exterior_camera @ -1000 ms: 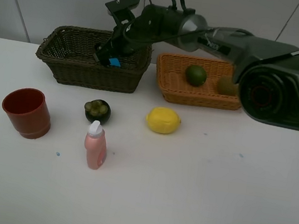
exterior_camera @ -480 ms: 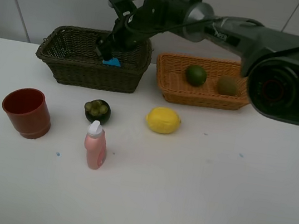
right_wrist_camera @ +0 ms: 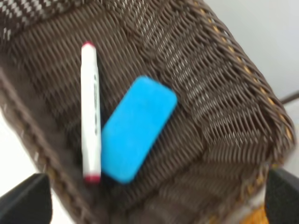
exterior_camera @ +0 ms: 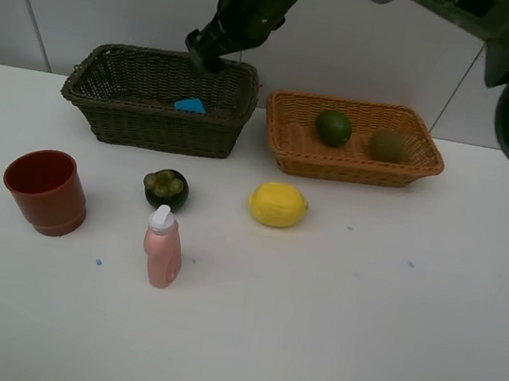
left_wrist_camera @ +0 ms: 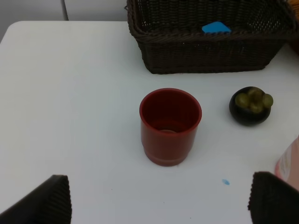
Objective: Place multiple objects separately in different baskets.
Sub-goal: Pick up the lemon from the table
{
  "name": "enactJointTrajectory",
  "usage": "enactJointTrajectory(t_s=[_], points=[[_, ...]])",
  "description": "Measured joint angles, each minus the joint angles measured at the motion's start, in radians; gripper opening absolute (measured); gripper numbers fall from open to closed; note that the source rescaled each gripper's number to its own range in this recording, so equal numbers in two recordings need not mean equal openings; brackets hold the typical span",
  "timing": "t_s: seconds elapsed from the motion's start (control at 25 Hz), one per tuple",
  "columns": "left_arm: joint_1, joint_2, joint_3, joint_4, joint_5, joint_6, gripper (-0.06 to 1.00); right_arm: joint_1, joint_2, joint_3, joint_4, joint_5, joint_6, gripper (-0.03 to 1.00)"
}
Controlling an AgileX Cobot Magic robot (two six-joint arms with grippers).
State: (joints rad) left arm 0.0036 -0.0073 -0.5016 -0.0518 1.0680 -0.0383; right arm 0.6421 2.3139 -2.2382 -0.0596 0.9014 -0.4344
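Right fingers (right_wrist_camera: 23, 200) stand released over dark basket (exterior_camera: 154, 128), blue eraser (right_wrist_camera: 138, 128) inside. Left fingers (left_wrist_camera: 46, 203), spread, should straddle red cup (left_wrist_camera: 170, 123) squarely before closing.

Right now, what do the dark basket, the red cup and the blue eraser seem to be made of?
Dark basket: woven wicker or rattan, matte olive-brown; the plaited strands show. Red cup: probably plastic, smooth with a soft sheen and a thin rim. Blue eraser: likely rubber or foam, matte, with rounded corners; the picture is blurred.
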Motion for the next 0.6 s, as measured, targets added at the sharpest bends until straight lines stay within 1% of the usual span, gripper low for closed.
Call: enactJointTrajectory(t_s=[0.32, 0.4, 0.48, 0.6], points=[[0.000, 0.000, 0.000, 0.000, 0.000, 0.000, 0.98, 0.000, -0.086, 0.000, 0.001, 0.276, -0.007, 1.00], [0.000, 0.000, 0.000, 0.000, 0.000, 0.000, 0.98, 0.000, -0.100, 0.000, 0.003, 0.308, -0.007, 1.00], [0.000, 0.000, 0.000, 0.000, 0.000, 0.000, 0.98, 0.000, -0.107, 0.000, 0.012, 0.314, -0.006, 1.00], [0.000, 0.000, 0.000, 0.000, 0.000, 0.000, 0.98, 0.000, -0.110, 0.000, 0.060, 0.315, -0.006, 1.00]])
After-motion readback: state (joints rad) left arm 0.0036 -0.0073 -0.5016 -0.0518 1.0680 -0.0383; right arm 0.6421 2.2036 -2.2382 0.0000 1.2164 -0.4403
